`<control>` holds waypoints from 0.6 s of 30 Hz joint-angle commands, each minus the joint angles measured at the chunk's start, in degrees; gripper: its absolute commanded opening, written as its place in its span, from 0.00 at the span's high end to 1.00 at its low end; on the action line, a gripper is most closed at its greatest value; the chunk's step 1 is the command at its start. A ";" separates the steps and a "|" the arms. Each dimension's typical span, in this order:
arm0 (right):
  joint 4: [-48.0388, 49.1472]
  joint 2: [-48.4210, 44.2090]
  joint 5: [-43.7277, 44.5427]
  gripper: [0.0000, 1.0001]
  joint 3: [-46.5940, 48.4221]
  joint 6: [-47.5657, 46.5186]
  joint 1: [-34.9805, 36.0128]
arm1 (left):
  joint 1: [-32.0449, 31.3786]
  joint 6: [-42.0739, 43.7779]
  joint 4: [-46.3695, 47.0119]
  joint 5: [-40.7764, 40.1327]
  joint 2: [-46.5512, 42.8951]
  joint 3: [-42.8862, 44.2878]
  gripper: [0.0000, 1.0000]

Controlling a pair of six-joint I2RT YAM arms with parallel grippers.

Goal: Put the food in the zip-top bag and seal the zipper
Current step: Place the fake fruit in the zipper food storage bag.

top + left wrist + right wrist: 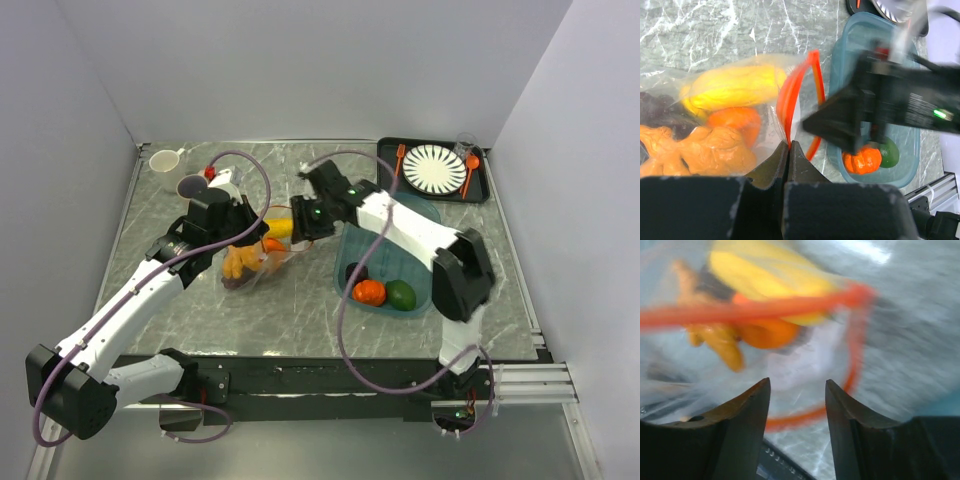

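Observation:
The zip-top bag (252, 266) lies left of centre with its mouth toward the right. Inside it are a yellow piece of food (735, 87), an orange round one (735, 122), a knobbly orange one (700, 150) and something dark purple (660, 112). My left gripper (790, 145) is shut on the orange-red zipper (790, 97) at the near lip of the mouth. My right gripper (797, 385) hangs open at the gaping mouth, nothing between its fingers, with the zipper (740, 312) looping in front of it. An orange pumpkin (369, 292) and a green fruit (401, 295) lie in the teal tray.
The translucent teal tray (425, 215) sits under the right arm, right of the bag, with a dark item (355, 272) in it. At the back right, a black tray (388, 150) holds a striped plate (435, 168), fork and spoon. Two cups (165, 160) stand back left.

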 commanded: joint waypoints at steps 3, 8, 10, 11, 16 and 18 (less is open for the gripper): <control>12.37 -20.53 20.10 0.23 -19.75 9.90 -4.98 | -0.20 0.00 2.60 -0.32 -1.85 0.05 0.99; 12.49 -28.46 20.71 0.05 -29.60 13.68 -8.67 | -0.20 0.35 2.86 -0.23 -1.76 -0.22 0.99; 11.16 -29.87 20.54 0.04 -30.93 13.95 -9.03 | -0.20 0.35 2.77 -0.14 -1.59 -0.21 0.99; 9.07 -30.39 21.59 0.04 -31.72 14.39 -9.03 | -0.20 0.35 2.86 -0.05 -1.68 -0.22 0.99; 6.33 -35.05 20.89 0.05 -35.94 19.12 -9.12 | -0.20 0.17 3.21 0.47 -1.68 -0.57 0.99; 5.53 -37.94 21.77 0.05 -38.75 22.64 -9.12 | -0.20 0.44 2.78 0.21 -1.59 -0.39 0.99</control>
